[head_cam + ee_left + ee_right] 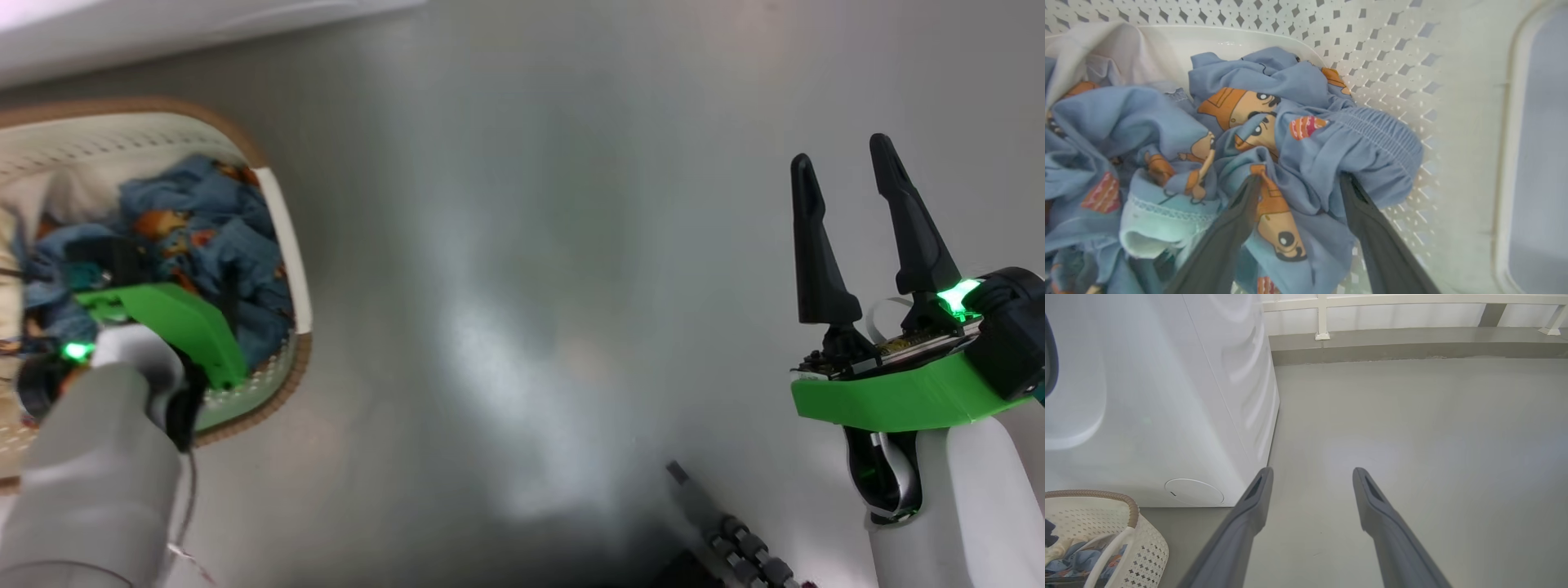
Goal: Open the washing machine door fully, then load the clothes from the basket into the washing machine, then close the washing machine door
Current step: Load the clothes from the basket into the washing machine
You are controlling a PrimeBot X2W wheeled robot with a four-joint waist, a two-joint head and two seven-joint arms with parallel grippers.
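where the left wrist camera looks: left pincer (1300,179) with fingers apart, tips sunk into the clothes (1306,134), a blue fold between them, not clamped
clothes: crumpled light blue heap with orange-brown cartoon prints, left and centre of frame; cream piece (1098,45) at upper left
basket (1396,61): perforated cream wall across top and right, around the clothes
head view: basket at left edge with clothes inside; left arm (90,457) reaches into it from lower left
right pincer (842,151): right of frame, fingers apart, empty, over the grey floor (531,245), well apart from the basket
right wrist view: washing machine (1167,396) at upper left; basket at lower left, near its front
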